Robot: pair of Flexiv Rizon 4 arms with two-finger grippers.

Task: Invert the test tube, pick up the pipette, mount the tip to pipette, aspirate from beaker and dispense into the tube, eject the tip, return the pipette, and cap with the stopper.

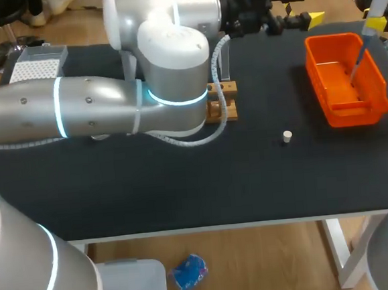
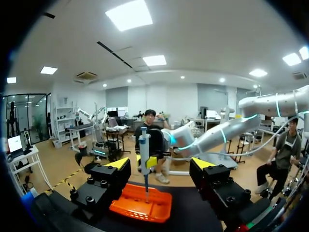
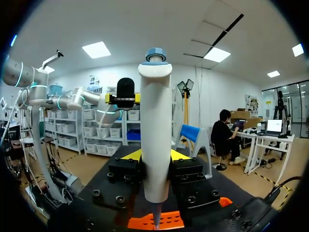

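My right gripper (image 3: pixel 155 155) is shut on the white pipette (image 3: pixel 155 130), which stands upright between its yellow-tipped fingers. In the head view the pipette (image 1: pixel 375 3) hangs at the far right with its thin tip over the orange bin (image 1: pixel 325 101). My left gripper (image 2: pixel 161 164) is open with nothing between its fingers; the pipette (image 2: pixel 144 152) is ahead of it, apart. From overhead, the left gripper (image 1: pixel 304 7) is at the far middle of the table. A clear test tube (image 1: pixel 225 65) stands in the wooden rack (image 1: pixel 222 109). The small white stopper (image 1: pixel 287 136) lies on the mat.
A tip box (image 1: pixel 36 63) sits at the far left corner. My left arm (image 1: pixel 111 114) spans the table's left half and hides what lies under it. The orange bin (image 2: pixel 142 205) lies below the pipette in the left wrist view.
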